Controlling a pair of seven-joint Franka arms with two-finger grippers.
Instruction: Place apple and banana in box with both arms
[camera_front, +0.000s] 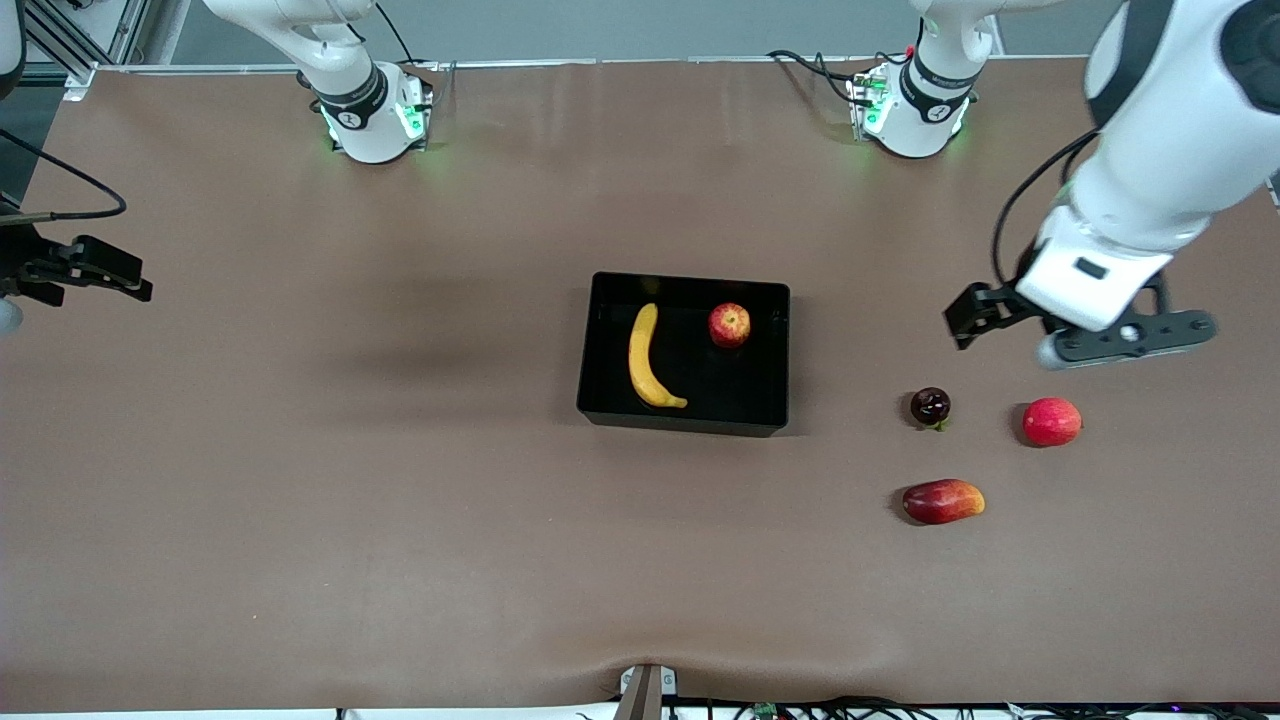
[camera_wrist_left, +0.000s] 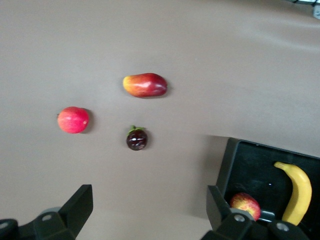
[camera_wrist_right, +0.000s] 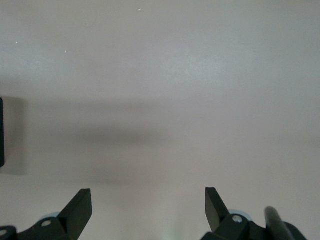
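Note:
The black box (camera_front: 765, 300) sits at the table's middle. The yellow banana (camera_front: 645, 358) lies in it on the side toward the right arm's end. The red apple (camera_front: 729, 325) sits in it beside the banana, in the part farther from the front camera. My left gripper (camera_front: 985, 312) hangs open and empty over bare table toward the left arm's end, apart from the box. In the left wrist view its fingers (camera_wrist_left: 80, 205) spread wide, with the box (camera_wrist_left: 227, 165), the apple (camera_wrist_left: 245, 205) and the banana (camera_wrist_left: 298, 192) in sight. My right gripper (camera_front: 122, 272) is open and empty at the right arm's end; the right wrist view shows its fingers (camera_wrist_right: 80, 207) over bare table.
Three other fruits lie toward the left arm's end: a dark plum-like fruit (camera_front: 930, 406), a smooth pink-red round fruit (camera_front: 1051, 421) and a red-and-yellow mango-like fruit (camera_front: 943, 501). They also show in the left wrist view (camera_wrist_left: 136, 139), (camera_wrist_left: 73, 120), (camera_wrist_left: 145, 85).

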